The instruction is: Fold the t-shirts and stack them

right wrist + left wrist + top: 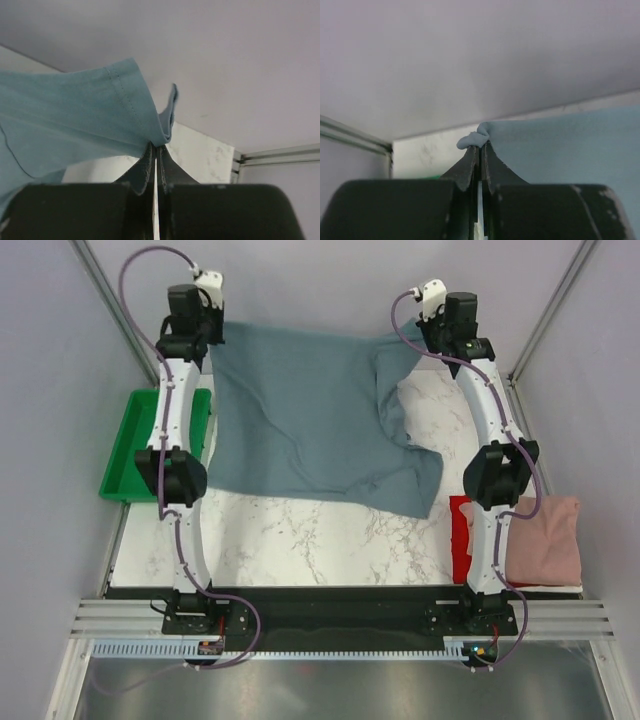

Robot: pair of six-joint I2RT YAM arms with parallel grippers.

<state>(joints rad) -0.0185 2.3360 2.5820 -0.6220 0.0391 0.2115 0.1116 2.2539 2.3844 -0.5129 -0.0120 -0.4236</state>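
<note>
- Left claw: clenched on a small bunch of the blue-grey t-shirt at its far left corner; jaws pressed together, with cloth bulging just above the tips.
- Right claw: likewise clamped on the same shirt, gripping a stitched hem at the far right edge. The cloth drapes away to the left of the jaws.
- Blue-grey t-shirt: held up off the table by both claws, hanging over its far half, spread between the two arms. Its left part is fairly flat; its right side is rumpled and doubled over itself, with one flap trailing toward the near right.
- Pink t-shirt and red t-shirt: at the near right of the table, touching, partly behind the right arm. Whether either is properly folded cannot be told.
- Green tray: left of the table, beside the left arm.
- Progress, as a judgement: early. The large shirt shows no finished fold and is only gripped at two far points; folding it and stacking all three remain.
- Views compared: the top view alone gives the layout, the other shirts and the rumpled side, but hides both pinches behind the wrists. Each wrist view alone shows its own grip on the cloth.
</note>
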